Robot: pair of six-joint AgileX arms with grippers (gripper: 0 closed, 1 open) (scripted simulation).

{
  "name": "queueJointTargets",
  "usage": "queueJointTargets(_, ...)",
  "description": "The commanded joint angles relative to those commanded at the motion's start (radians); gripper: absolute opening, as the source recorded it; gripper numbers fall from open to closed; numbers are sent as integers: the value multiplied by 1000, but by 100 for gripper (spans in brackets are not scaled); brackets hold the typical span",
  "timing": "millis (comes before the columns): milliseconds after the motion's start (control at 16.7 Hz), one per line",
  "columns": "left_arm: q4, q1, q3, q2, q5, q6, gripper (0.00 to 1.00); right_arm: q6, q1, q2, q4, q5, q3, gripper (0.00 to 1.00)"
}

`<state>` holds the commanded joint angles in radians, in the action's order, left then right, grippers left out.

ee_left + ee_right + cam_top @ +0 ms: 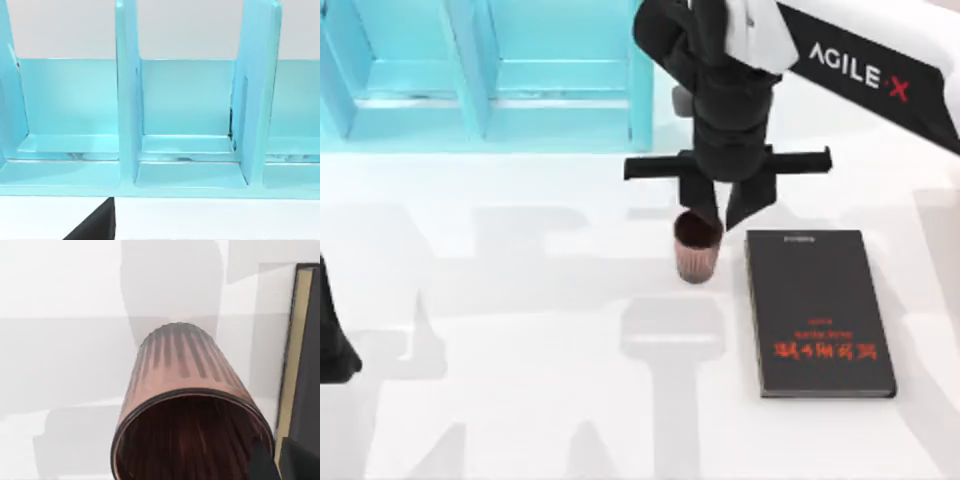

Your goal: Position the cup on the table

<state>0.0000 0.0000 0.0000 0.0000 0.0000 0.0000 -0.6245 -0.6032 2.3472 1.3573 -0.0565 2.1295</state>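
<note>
Cup (pixel 697 247) standing upright on tabletop (pixel 520 330), just beside black book (pixel 817 312). Right gripper (pixel 719 212) at rim, jaws nearly closed, pinching it. Risk: finger catching rim, tipping cup toward book. Left arm (pixel 332 340) parked at left edge.

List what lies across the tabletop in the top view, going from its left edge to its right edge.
Left arm parked at the left edge → cup standing upright on the table, with the right gripper at its rim → black book lying flat.
</note>
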Motion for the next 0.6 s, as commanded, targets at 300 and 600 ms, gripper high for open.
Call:
queueJointTargets(300,0,0,0,0,0,0,100,0,0,0,0,0,0,68)
queueJointTargets(600,0,0,0,0,0,0,100,0,0,0,0,0,0,100)
